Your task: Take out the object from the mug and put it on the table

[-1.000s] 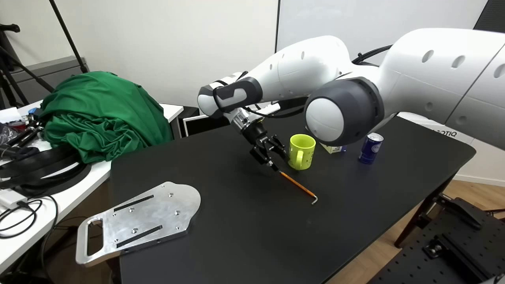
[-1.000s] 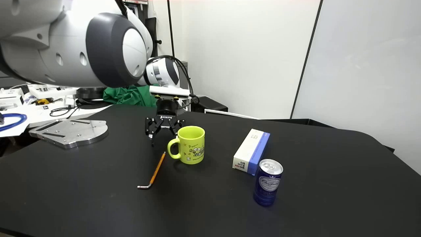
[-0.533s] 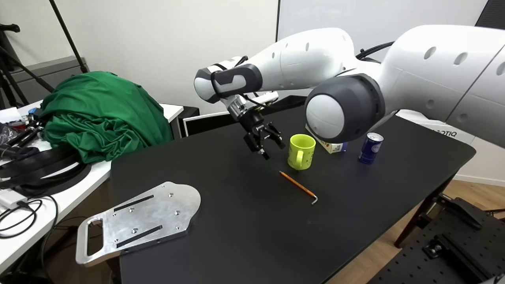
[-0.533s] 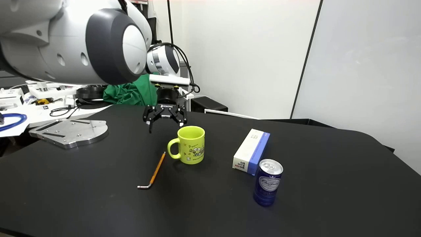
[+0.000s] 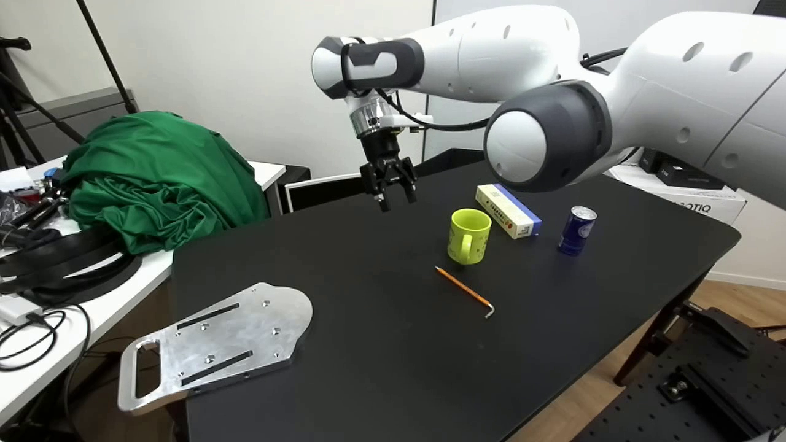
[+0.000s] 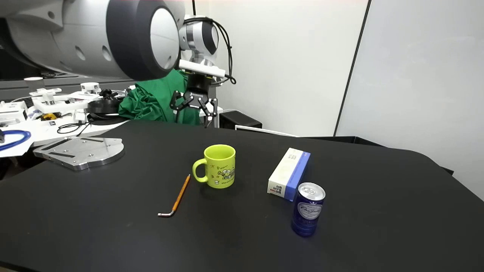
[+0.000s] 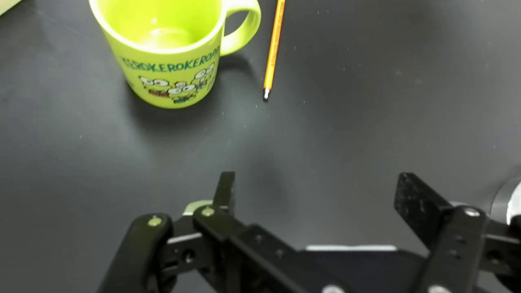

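Observation:
The orange-brown stick (image 5: 463, 286) lies flat on the black table (image 5: 381, 374), its bent metal end pointing away from the mug. It also shows in an exterior view (image 6: 181, 193) and in the wrist view (image 7: 274, 49). The yellow-green mug (image 5: 470, 238) stands upright beside the stick, apart from it; it also shows in an exterior view (image 6: 221, 170). In the wrist view the mug (image 7: 171, 77) has nothing inside that I can see. My gripper (image 5: 398, 201) is open and empty, raised above the table behind the mug. In the wrist view the fingertips (image 7: 317, 176) are wide apart.
A white-and-blue box (image 5: 508, 210) lies beside the mug. A dark blue can (image 5: 577, 231) stands beyond it. A metal plate (image 5: 227, 344) lies at the table's edge. A white desk with a green cloth (image 5: 159, 178) adjoins the table. A wall stands behind.
My open gripper has risen from near the stick's end and drawn back from the mug, tilting more upright. The stick, mug, box and can have not moved.

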Available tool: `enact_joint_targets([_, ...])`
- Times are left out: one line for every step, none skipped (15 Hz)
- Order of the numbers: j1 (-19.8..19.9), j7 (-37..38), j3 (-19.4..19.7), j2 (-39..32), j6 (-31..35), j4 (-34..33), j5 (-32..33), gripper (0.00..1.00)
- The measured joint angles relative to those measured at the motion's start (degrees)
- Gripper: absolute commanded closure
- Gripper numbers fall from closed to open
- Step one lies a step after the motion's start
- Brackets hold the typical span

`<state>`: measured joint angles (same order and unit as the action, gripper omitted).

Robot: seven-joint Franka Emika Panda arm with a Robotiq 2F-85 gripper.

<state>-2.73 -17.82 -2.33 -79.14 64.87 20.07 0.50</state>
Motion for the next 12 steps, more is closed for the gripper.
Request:
enact_joint_targets([0.5,0.0,-0.2,1.0,2.2,0.0,-0.4,0.0])
enact_joint_targets([0.8,-0.1,-0.2,2.0,4.5,0.0,-0.4,0.0])
enact_joint_targets([1.1,-0.2,0.0,2.9,7.1,0.0,-0.2,0.0])
enact_joint_targets([1.3,-0.3,0.2,3.6,9.8,0.0,0.3,0.0])
enact_joint_targets([1.4,-0.4,0.7,4.2,12.3,0.1,0.9,0.0])
enact_joint_targets([1.5,-0.5,1.2,4.7,15.0,0.1,1.5,0.0])
enact_joint_targets([1.5,-0.4,1.9,5.0,17.7,0.1,2.4,0.0])
enact_joint_targets([1.4,0.1,2.9,5.4,19.3,0.1,3.5,0.0])
enact_joint_targets([1.4,0.3,3.6,5.6,20.1,0.2,4.1,0.0])
enact_joint_targets([1.4,0.6,3.9,5.8,20.2,0.2,4.3,0.0])
enact_joint_targets([1.4,0.7,4.1,5.9,20.4,0.2,4.3,0.0])
enact_joint_targets([1.4,0.8,4.3,5.9,20.4,0.2,4.3,0.0])
